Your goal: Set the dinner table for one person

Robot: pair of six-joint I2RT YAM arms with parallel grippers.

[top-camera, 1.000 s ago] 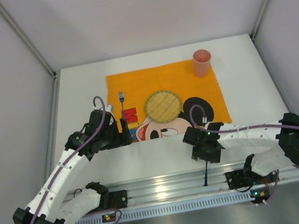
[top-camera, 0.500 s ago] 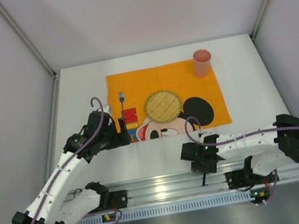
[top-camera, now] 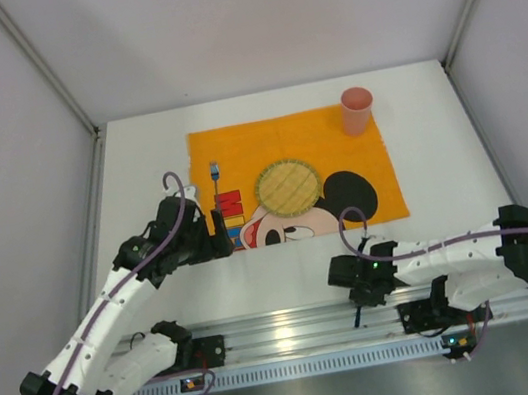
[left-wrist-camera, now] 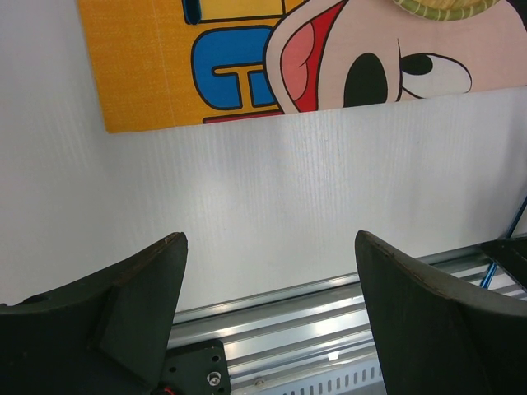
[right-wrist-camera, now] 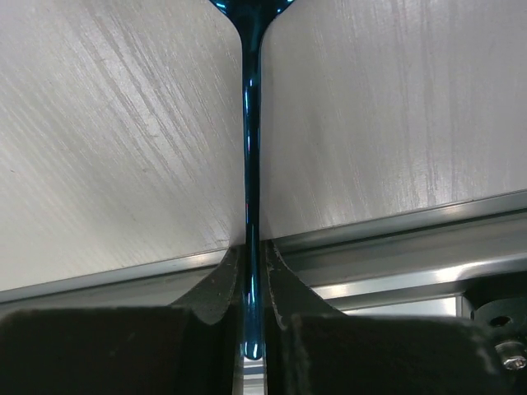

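Pulled the right gripper [top-camera: 355, 299] back from the placemat [top-camera: 235, 146] toward the near rail [top-camera: 286, 331] over the last second, and brought its jaws from half-spread to fully pinched. Now clenched on the thin handle of a blue utensil [right-wrist-camera: 249, 148] (spoon or fork, cannot tell, with the head cropped at the top of the wrist view). Gripped from both sides by the pads [right-wrist-camera: 214, 288]. Lying flat on the dinner table [right-wrist-camera: 123, 123], handle end reaching out over the rail.

Judging by look: metal, stiff, light, glossy and so probably slippery. Narrow enough to swivel between the pads if lifted by the tip alone. Better taken a little further up the handle, nearer the balance point, and carried level. Little risk of breaking, some of dropping.

Further out, left gripper [top-camera: 222, 237] spread wide and holding nothing, hovering over bare tabletop just beside the placemat's near left corner. On the placemat beyond: round woven mat [top-camera: 287, 185] at the centre, smaller piece of blue cutlery [top-camera: 214, 172] to its left, pink cup [top-camera: 358, 109] at the far right corner. As for the dinner table itself: broad, flat, rigid, matte white, spanning from rail to back wall. Not for gripping, only for setting things down on.
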